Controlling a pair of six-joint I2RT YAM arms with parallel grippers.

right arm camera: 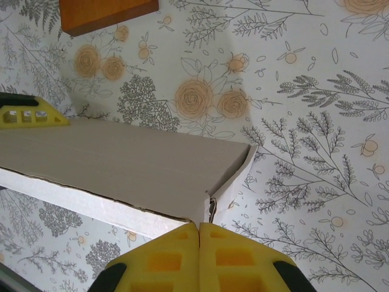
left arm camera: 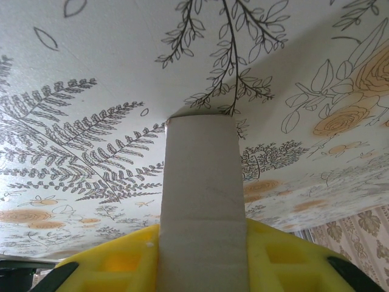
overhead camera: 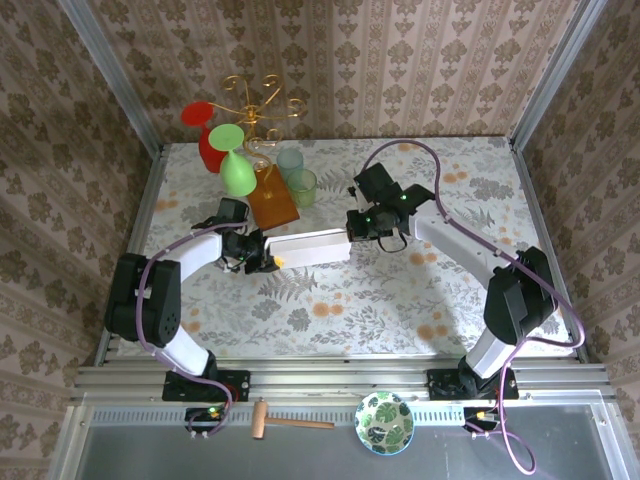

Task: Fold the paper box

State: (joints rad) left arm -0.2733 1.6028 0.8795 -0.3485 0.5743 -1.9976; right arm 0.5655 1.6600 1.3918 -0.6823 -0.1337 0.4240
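Two robot arms meet at a paper box [overhead camera: 312, 247] near the middle of a flower-patterned surface [overhead camera: 400, 300], the box's long side running left to right. On the left, the left claw [overhead camera: 262, 255] grips the box's left end. In its wrist view the yellow fingers [left arm camera: 109, 261] sit on either side of the pale cardboard [left arm camera: 203, 201], which stretches away from the camera.

Just behind the box stands an orange-brown block [overhead camera: 272, 200], with two pale green tumblers [overhead camera: 297, 175] beside it. A gilt wire rack [overhead camera: 255, 105] farther back carries a red glass [overhead camera: 205, 140] and a green glass [overhead camera: 237, 172].

At the box's right end, the right claw [overhead camera: 352, 228] is closed. Its wrist view shows the two yellow fingers [right arm camera: 164, 261] pressed together, their tips at the near corner of the box [right arm camera: 121, 164], where a side flap bows outward. Whether any card is pinched between them cannot be told. The left claw [right arm camera: 30, 112] shows at the box's far end.
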